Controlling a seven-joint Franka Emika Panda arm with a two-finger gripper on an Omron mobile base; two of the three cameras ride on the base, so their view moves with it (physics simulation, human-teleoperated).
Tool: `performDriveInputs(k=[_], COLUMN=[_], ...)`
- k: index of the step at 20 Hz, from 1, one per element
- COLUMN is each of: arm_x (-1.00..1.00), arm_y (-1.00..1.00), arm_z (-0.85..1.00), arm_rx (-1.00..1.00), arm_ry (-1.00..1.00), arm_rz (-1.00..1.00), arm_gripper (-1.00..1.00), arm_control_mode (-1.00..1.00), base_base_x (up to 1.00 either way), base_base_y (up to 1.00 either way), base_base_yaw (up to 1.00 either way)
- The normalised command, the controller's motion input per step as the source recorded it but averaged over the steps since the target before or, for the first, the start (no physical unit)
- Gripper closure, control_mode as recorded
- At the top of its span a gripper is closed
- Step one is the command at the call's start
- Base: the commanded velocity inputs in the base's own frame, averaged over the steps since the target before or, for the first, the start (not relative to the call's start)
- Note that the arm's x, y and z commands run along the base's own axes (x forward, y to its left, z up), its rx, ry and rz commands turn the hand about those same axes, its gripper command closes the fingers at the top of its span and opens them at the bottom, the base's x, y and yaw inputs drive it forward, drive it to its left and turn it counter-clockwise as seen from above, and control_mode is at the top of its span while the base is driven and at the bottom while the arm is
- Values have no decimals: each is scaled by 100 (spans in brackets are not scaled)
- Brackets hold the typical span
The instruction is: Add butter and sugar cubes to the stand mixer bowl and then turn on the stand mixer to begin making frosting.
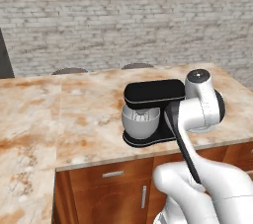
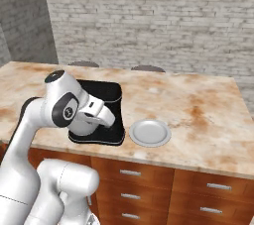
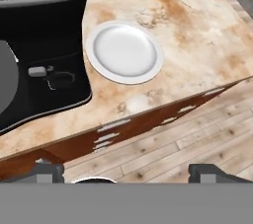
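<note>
A: Mixer (image 1: pixel 150 100) — left base view: where does it stand?
B: Near the worktop (image 1: pixel 74 114) front edge, grey bowl (image 1: pixel 141 121) under its head; whether anything lies in the bowl cannot be told.

A: Right base view?
B: Arm crosses the mixer; a white plate (image 2: pixel 150 133) lies just beside its base, bare.

A: Hand view?
B: End effector (image 3: pixel 128 172) spread wide, gripping nothing, above the worktop edge. Butter and sugar unlocated; judged: only turning on the mixer remains.
</note>
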Motion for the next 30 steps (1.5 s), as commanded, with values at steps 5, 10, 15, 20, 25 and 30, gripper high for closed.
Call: performDriveInputs(k=[5,10,15,20,25,30], arm_x=[-21,-12,0,0,0,8], arm_y=[0,7,35,40,15,-2], arm_z=[-30,-29,-23,-3,-17,-30], arm_rx=[0,-1,-10,-23,-26,-22], arm_ry=[0,0,0,-7,-5,-3], arm_rz=[8,25,31,19,4,2], arm_gripper=[-100,-100,-100,-100,-100,-100], arm_control_mode=[-100,-100,-100,-100,-100,-100], base_base_x=[0,0,0,0,0,0], base_base_y=[0,0,0,0,0,0], base_base_yaw=[0,0,0,0,0,0])
